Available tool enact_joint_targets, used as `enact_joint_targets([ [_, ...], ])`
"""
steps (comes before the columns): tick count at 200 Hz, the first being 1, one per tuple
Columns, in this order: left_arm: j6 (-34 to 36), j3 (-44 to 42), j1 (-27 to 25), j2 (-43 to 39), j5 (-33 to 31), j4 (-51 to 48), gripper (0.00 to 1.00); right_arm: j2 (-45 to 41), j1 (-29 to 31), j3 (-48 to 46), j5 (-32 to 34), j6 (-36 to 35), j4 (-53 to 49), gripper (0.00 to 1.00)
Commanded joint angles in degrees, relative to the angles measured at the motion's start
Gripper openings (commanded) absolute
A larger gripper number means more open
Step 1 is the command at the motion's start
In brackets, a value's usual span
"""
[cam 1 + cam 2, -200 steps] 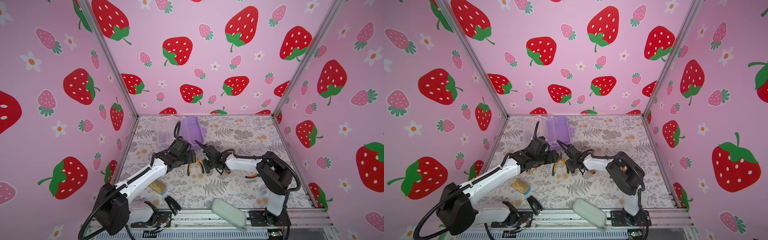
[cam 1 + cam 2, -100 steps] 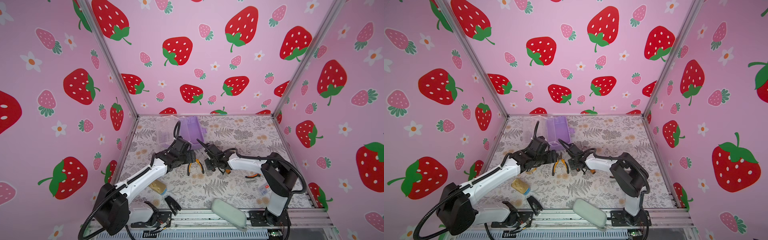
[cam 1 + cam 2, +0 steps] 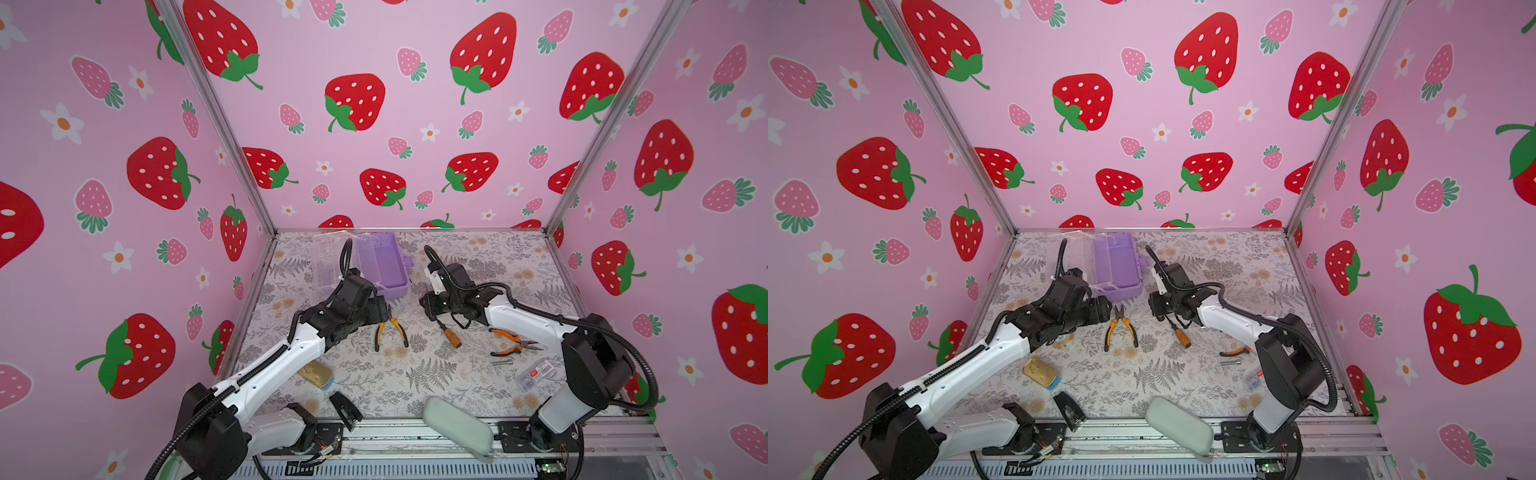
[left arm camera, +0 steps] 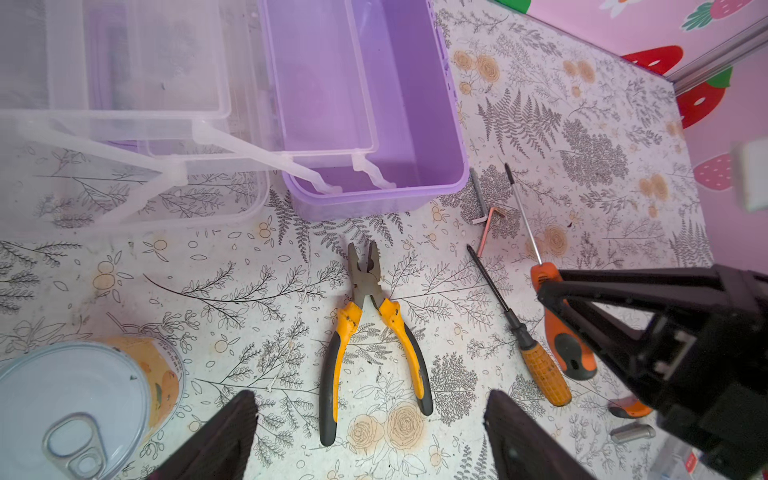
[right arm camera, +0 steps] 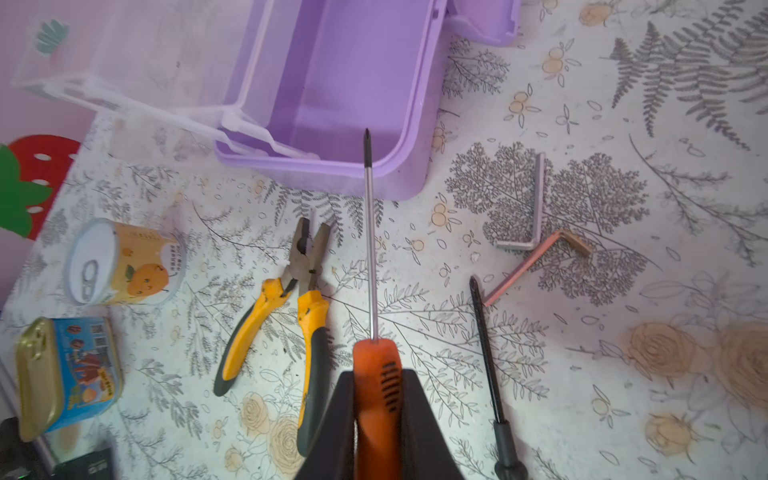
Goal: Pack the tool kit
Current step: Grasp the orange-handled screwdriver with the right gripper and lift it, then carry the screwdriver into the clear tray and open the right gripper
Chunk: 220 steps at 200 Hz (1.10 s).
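Screwdriver (image 5: 374,357) tip toward case (image 5: 332,179) (right pincer (image 5: 378,376))

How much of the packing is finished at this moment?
Done: the case is open, its lilac base looks empty. In hand: the right gripper is shut on the orange screwdriver; the left gripper is open over the yellow pliers. Left: the amber screwdriver, hex keys and long-nose pliers.

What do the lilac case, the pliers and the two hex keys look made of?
The case: opaque moulded plastic, smooth satin lilac, rounded rim. The pliers: dull grey metal head; yellow-black grips, probably rubbery plastic. The hex keys: metal by their thin bent-rod shape, one plain grey, one pinkish-copper, perhaps coated.
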Motion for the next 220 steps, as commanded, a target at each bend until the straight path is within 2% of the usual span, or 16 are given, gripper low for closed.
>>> enact_joint_targets([
  [1,-0.03,-0.04,-0.21,-0.46,-1.85,-1.04,0.89,2.03,-1.25,4.88,-6.09,1.03,3.60,0.00],
  [44,-0.36,-1.45,-0.21,-1.81,-2.67,-2.11,0.89,8.37,-2.14,13.52,-8.02,1.30,4.22,0.00],
  [92,-1.41,-3.35,-0.21,-1.12,-2.29,-2.88,0.89,20.76,-2.22,26.82,-9.18,2.57,4.21,0.00],
  [140,-2.38,-5.12,-0.09,-2.88,-5.14,-5.37,0.89,29.87,-1.84,38.54,-12.92,5.67,5.48,0.00],
  [159,-3.06,-5.01,-0.04,-4.65,-8.35,-8.01,0.89,31.73,-1.05,41.72,-13.11,6.30,5.61,0.00],
  [177,-3.98,-5.53,1.30,-7.49,-10.67,-9.96,0.90,33.54,-0.10,44.62,-13.42,6.95,5.45,0.00],
  [220,-6.24,-7.15,8.05,-13.49,-10.84,-13.25,0.93,38.57,1.97,51.65,-14.12,9.58,4.85,0.00],
])
